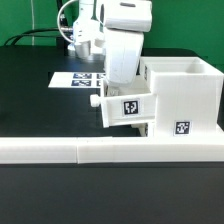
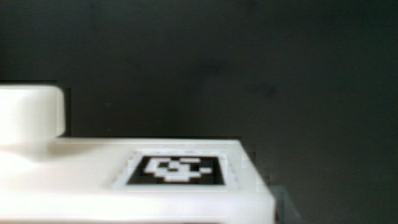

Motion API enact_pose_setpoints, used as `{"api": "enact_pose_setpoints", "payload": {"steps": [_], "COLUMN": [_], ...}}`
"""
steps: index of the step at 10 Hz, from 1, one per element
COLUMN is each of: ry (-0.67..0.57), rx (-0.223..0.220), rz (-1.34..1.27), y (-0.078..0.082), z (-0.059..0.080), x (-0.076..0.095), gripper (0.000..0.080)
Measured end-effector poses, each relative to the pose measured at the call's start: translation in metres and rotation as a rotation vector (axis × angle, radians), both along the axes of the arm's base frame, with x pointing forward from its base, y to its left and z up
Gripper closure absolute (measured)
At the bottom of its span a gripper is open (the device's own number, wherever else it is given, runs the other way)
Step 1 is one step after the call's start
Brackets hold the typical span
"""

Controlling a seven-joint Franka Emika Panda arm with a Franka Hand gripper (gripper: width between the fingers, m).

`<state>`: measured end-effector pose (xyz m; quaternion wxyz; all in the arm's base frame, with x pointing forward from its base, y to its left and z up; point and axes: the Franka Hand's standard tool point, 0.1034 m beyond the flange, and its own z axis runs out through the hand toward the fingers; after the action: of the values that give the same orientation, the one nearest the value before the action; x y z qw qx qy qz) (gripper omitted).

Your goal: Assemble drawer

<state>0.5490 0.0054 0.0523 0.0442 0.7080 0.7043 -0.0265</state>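
Observation:
In the exterior view the white box casing [image 1: 185,92] stands at the right, against the low wall, with a tag on its side. A small white tray [image 1: 128,108] with a tag and a round knob [image 1: 94,100] sticks out of the casing's side toward the exterior view's left. My gripper [image 1: 119,88] comes down onto the tray's top, and the arm's white hand hides its fingers. The wrist view shows a white tagged surface [image 2: 178,168] very close, with a white block [image 2: 32,112] beside it; no fingers show there. A second tray is not discernible.
The long low white L-shaped wall [image 1: 100,152] runs along the front of the black table. The marker board [image 1: 78,78] lies flat behind the arm. Cables hang at the back on the exterior view's left.

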Motion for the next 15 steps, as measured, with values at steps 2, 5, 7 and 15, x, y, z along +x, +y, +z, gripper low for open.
{"api": "enact_pose_setpoints", "payload": {"steps": [2,5,7,15], "ry": [0.001,0.006,0.032,-0.002], "rx": [-0.009,-0.012,-0.039,0.002], "rz": [-0.014,0.026,0.137,0.018], "y": [-0.001,-0.003,-0.008,-0.013], "z": [0.000,0.000,0.003,0.001], "x": [0.000,0.000,0.005,-0.001], "gripper": [0.0755,0.0755,0.0755,0.0512]}}
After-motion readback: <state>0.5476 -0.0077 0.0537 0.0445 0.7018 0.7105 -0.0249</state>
